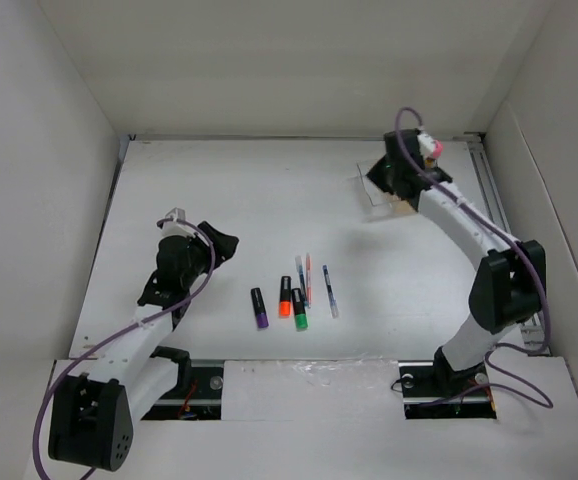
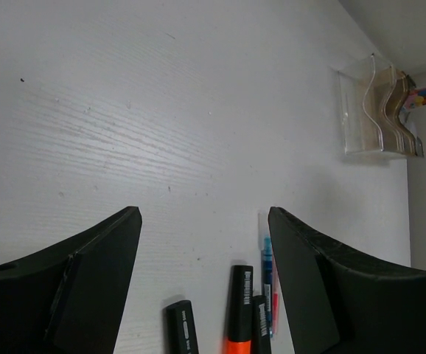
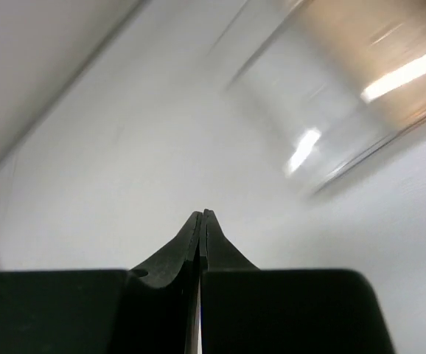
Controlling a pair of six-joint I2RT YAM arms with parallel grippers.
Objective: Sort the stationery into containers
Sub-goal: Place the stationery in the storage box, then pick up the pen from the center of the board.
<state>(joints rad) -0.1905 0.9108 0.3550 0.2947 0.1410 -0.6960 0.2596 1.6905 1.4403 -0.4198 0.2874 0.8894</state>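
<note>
We are seeing the left gripper (image 2: pixel 204 214) standing with jaws apart and empty, the highlighters (image 2: pixel 239 310) and pens (image 2: pixel 268 276) lying untouched, framed between them. Farther back, the right gripper (image 3: pixel 202 215) is pressing its jaws together on nothing, near the clear organiser (image 3: pixel 331 96).

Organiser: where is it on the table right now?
In the top view the organiser stands toward the far right of the table, beside the right arm, well beyond the pens and highlighters lying mid-table.
</note>
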